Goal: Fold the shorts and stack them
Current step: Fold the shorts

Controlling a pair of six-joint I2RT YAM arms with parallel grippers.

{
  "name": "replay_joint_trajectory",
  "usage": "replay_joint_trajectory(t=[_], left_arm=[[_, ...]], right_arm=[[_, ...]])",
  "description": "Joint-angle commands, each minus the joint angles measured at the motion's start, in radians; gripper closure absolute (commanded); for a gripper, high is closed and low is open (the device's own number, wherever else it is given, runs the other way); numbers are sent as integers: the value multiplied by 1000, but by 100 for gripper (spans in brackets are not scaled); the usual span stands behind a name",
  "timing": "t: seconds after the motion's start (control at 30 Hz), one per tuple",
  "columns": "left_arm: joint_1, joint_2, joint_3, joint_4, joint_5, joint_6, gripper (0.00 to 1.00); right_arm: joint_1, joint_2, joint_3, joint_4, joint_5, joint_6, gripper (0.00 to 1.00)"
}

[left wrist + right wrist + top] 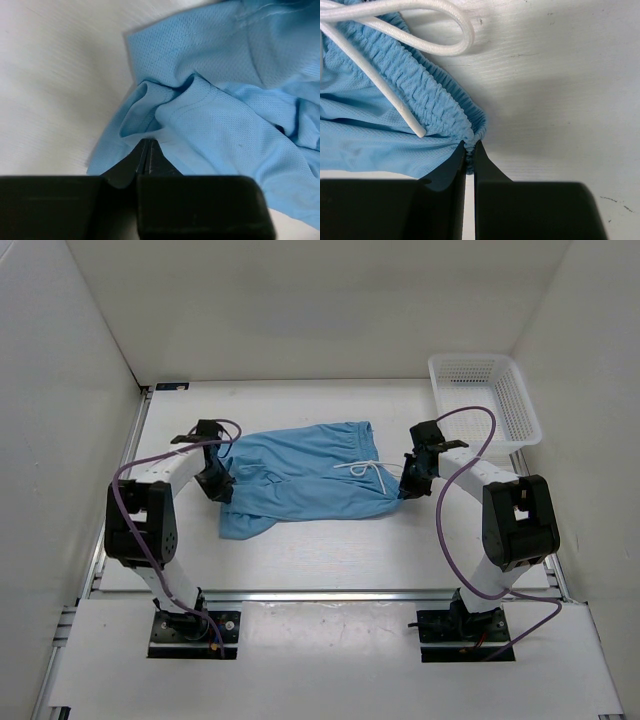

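The light blue shorts [305, 480] lie spread across the middle of the table, waistband to the right, with a white drawstring [362, 469]. My left gripper [216, 483] is shut just over a fold of the leg fabric at the left edge; in the left wrist view the jaws [148, 142] are empty, just over the blue mesh cloth [210, 120]. My right gripper [411, 483] is shut on the elastic waistband corner at the right edge; in the right wrist view the jaws [470, 146] clamp the gathered waistband [432, 100], with the drawstring [400, 107] lying over it.
A white plastic mesh basket [485, 398] stands at the back right corner. White walls enclose the table on three sides. Purple cables loop from both arms.
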Motion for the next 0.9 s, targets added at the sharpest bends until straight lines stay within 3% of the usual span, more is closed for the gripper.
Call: replay_joint_trajectory(t=[0.0,0.1,0.17,0.2,0.23,0.27,0.37,0.5,0.7,0.87], left_arm=[[3,-90,54,-29,-51,7,90],[3,-138,87,-52,-42,28,90],[3,-149,87,-52,-18,28,68],[3,-149,87,-52,-1,39,51],[3,-149,75,-52,18,48,41],[3,-138,74,-52,30,48,21],[-8,-112,29,-52,44,57,0],[-8,-61,-33,-12,53,67,0],[-8,-26,-64,30,73,67,7],[-8,6,-64,39,73,67,25]], right_arm=[[-3,-27,17,-32,4,-9,100],[-3,-36,26,-32,4,-18,100],[-3,-36,26,-32,4,-18,100],[-3,-36,26,-32,4,-18,100],[-3,-36,26,-32,4,-18,100],[-3,-36,26,-32,4,-18,100],[-3,-36,26,-32,4,-18,100],[-3,-36,26,-32,4,-18,100],[-3,-27,26,-32,4,-18,100],[-3,-27,17,-32,4,-18,100]])
